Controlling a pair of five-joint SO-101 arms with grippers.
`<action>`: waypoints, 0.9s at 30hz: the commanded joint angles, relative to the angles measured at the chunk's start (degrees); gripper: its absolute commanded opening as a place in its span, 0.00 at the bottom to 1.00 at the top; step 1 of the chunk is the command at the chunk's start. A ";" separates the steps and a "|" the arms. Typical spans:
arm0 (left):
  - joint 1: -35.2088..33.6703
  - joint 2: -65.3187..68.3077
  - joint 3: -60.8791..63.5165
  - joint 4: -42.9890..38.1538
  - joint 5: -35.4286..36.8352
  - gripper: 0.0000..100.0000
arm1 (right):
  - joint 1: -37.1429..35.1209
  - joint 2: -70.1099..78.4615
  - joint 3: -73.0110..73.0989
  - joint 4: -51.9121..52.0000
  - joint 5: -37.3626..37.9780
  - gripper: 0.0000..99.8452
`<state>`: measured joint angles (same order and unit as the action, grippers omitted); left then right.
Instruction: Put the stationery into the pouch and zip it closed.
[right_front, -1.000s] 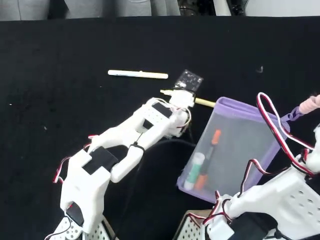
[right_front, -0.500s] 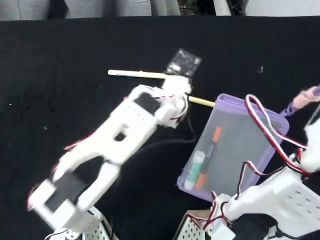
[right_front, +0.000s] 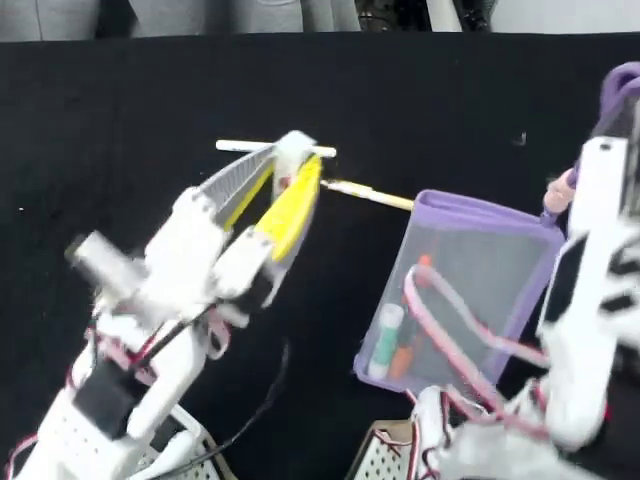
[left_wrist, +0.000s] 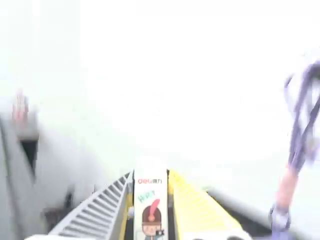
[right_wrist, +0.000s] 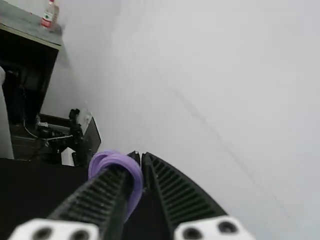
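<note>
Pinching a white block (left_wrist: 150, 215) in left gripper (left_wrist: 150, 175), raised over mid-table. Clamping purple strap (right_wrist: 117, 167) in right gripper (right_wrist: 140, 155), jaws pressed together on it, up near table's right edge above pouch (right_front: 470, 270). Likely loading step. Next: line up over pouch mouth, release. Then pen (right_front: 240, 147) and pencil (right_front: 375, 194).

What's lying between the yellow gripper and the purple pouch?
A thin yellow pencil lies on the black table between the left gripper and the pouch; the high view shows it.
</note>
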<state>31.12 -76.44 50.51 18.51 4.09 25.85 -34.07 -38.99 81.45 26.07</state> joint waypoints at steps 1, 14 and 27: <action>2.24 -12.04 11.38 -15.38 7.38 0.03 | -6.95 -4.26 -0.40 1.58 0.00 0.01; 16.84 -8.79 13.05 -12.75 15.47 0.03 | -15.91 -8.66 -0.48 3.87 0.09 0.01; 19.47 -8.18 12.97 -13.10 15.38 0.03 | -22.95 -9.98 -5.05 9.76 5.63 0.01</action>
<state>47.91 -84.79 63.87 6.20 18.95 3.87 -43.91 -40.31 90.77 31.25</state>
